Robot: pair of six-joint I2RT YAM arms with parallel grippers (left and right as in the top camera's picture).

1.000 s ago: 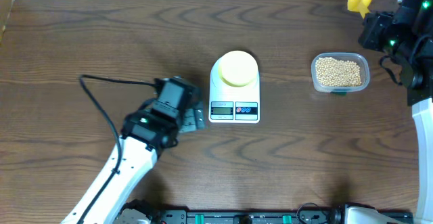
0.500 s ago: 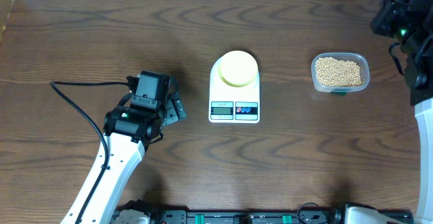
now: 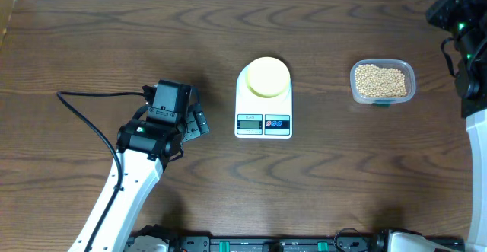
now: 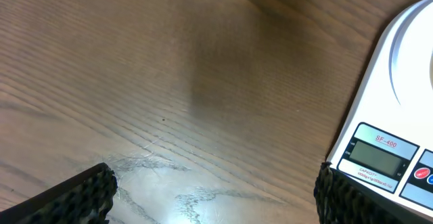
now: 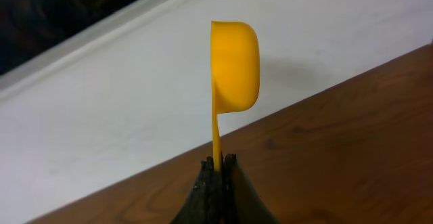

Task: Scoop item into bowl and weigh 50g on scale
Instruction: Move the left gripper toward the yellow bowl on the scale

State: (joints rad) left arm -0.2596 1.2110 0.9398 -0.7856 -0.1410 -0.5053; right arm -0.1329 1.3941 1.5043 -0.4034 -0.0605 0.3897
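The pale yellow bowl [image 3: 267, 77] sits on the white scale [image 3: 263, 119] at the table's middle. The tan beans [image 3: 380, 81] fill a clear plastic tub [image 3: 407, 71] to the right of the scale. My left gripper [image 3: 199, 124] is open and empty, low over the wood just left of the scale; in the left wrist view its fingertips [image 4: 74, 193] flank bare table, with the scale's display [image 4: 377, 158] at the right edge. My right gripper [image 5: 220, 162] is shut on the handle of a bright yellow scoop [image 5: 234, 68], held up at the far right back corner; the scoop is out of the overhead view.
The right arm [image 3: 456, 20] reaches over the table's back right corner by the white wall. The left arm's black cable [image 3: 99, 130] loops over the wood to the left.
The left gripper pulled back left from the scale early on, then stayed still. The right arm moved up and back, carrying the yellow scoop out of the overhead view.
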